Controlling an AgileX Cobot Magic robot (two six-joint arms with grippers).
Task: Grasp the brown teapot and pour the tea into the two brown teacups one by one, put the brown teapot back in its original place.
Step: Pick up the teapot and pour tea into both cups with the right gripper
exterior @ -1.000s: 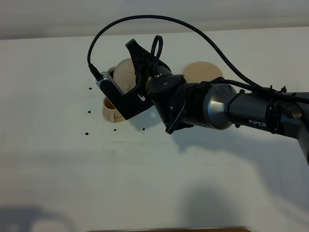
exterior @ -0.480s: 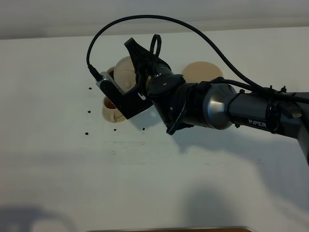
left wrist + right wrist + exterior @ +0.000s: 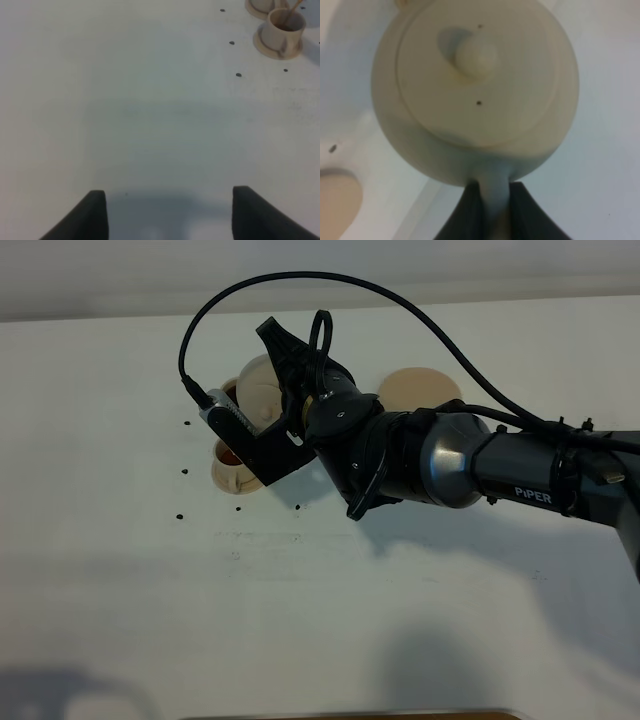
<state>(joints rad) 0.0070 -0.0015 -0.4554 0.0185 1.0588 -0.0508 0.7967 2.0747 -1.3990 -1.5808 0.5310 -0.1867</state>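
Observation:
My right gripper (image 3: 493, 200) is shut on the loop handle of the brown teapot (image 3: 475, 85), whose knobbed lid faces the right wrist camera. From above, the teapot (image 3: 260, 388) hangs tilted over the two brown teacups, largely behind the gripper (image 3: 283, 360) and its camera mount. The nearer teacup (image 3: 227, 454) sits on its small saucer and shows dark reddish tea inside. The farther teacup (image 3: 229, 390) is mostly hidden. In the left wrist view a thin brown streak runs down into one teacup (image 3: 285, 29). The larger saucer (image 3: 420, 388) lies bare. My left gripper (image 3: 167, 215) is open over bare table.
The white table (image 3: 320, 600) carries several small dark dots around the cups (image 3: 184, 472). The right arm (image 3: 500, 465) and its black cable (image 3: 300, 285) span the middle and right of the exterior high view. A brown edge (image 3: 350, 715) runs along the front.
The right gripper and the teapot have risen very slightly and tilted a touch more. The left gripper's earlier state is not shown.

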